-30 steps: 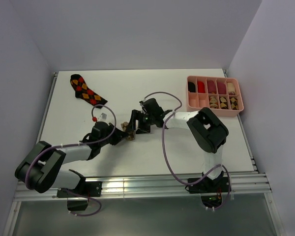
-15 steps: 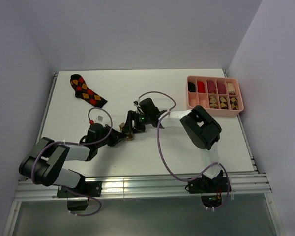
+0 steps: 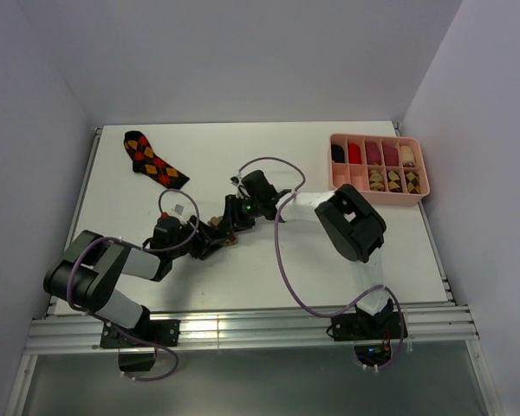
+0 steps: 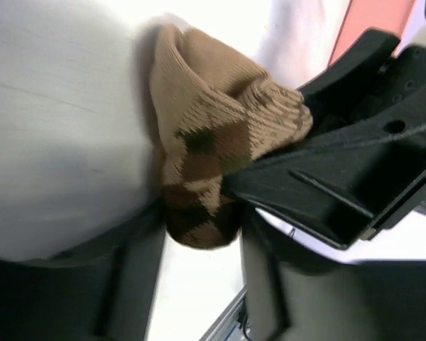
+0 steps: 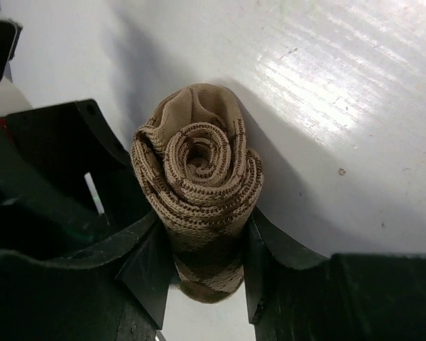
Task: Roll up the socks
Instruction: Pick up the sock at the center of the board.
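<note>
Right gripper (image 5: 202,273) is pinching the tan argyle sock roll (image 5: 199,177), fingers (image 5: 148,270) pressed on both sides, spiral end facing my wrist cam. The roll is low over the white table (image 5: 355,106), about mid-table. Left gripper (image 4: 199,231) straddles the roll's other end. Its wrist view is blurry there, so I can't tell if those jaws press it or just sit alongside. Black-red-orange argyle sock (image 3: 154,159) lies flat far left, well apart. Pink tray (image 3: 335,184) sits far right.

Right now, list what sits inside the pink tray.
The pink tray holds plain rolled socks along its far row, black through cream, and patterned rolls in three near-right compartments. Its near-left compartments look bare. Anything beneath the rolls is covered.
</note>
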Available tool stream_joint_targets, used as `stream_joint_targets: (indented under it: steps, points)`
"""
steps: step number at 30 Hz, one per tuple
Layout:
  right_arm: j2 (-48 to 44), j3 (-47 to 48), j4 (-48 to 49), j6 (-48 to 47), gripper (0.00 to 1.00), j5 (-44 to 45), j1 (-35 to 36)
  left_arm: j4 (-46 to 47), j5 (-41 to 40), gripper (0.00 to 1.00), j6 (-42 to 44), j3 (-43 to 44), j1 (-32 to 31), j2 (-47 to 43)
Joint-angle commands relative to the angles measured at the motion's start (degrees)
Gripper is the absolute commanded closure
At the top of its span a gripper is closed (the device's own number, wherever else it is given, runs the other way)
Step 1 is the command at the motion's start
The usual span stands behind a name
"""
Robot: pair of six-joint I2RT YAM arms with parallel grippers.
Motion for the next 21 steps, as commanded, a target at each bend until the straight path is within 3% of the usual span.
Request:
stream_joint_targets:
  steps: [1,12,21]
  points:
    - [-1.7,0.8,-7.9,-5.0,1.00,3.9,2.7,-16.4,-3.0,0.41,4.7,0.0,-0.7,0.4]
    - [-14.5,3.9,-19.5,-12.5,1.00,13.3,-3.5,-44.8,-15.6,0.16,14.4,15.8,-0.3,-17.4]
    - [-24.5,11.7,-33.8,-19.3,1.00,23.6,-16.0,-61.6,-26.4,0.06,28.1,32.0,7.5,-24.6]
